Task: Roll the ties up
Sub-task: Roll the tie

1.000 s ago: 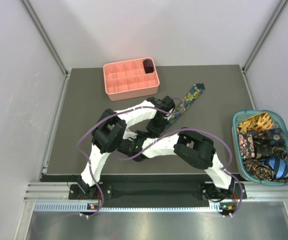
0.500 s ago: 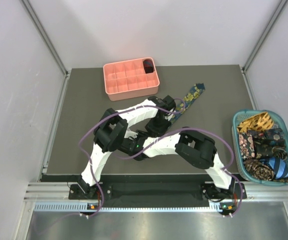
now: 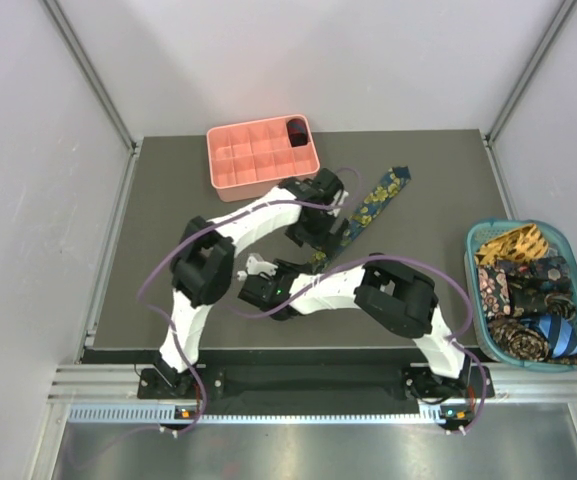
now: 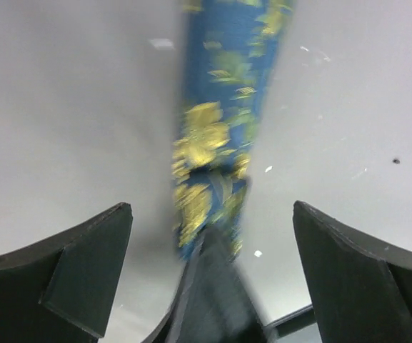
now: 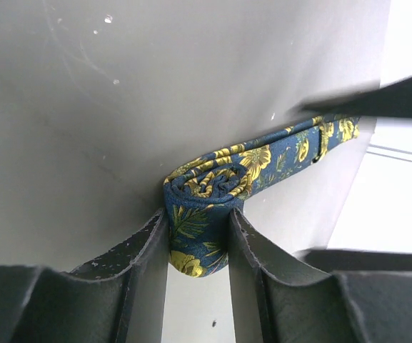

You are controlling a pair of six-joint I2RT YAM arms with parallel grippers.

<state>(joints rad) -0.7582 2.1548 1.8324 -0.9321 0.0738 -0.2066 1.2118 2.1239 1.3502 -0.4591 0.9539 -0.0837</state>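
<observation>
- The teal basket [image 3: 471, 285] sits at the right edge of the worktop [image 3: 168, 230], nearest the arm bases. It is oval plastic with slotted walls and holds a loose heap of ties [image 3: 528, 300] – a gold-striped one [image 3: 513, 242] at its far end, a blue-striped one [image 3: 558, 335] at its near end, and dark floral ones between.
- Near the middle of the worktop, the right gripper [image 5: 197, 229] is clenched on the rolled end of the navy tie [image 5: 213, 182]. That end is a tight, silky coil with yellow flowers, pinched between the two dark fingers and resting on the matte grey surface.
- Just beyond it, the left gripper [image 4: 213, 206] is released – its fingers spread wide on either side of the flat strip, touching no fabric.
- The unrolled part of the navy tie lies flat and runs diagonally away to the far right, ending in a point.
- At the far edge, the salmon-pink tray [image 3: 263, 180] is a rigid plastic grid of small square cells. A dark maroon coil [image 3: 296, 131] fills its far-right corner cell.
</observation>
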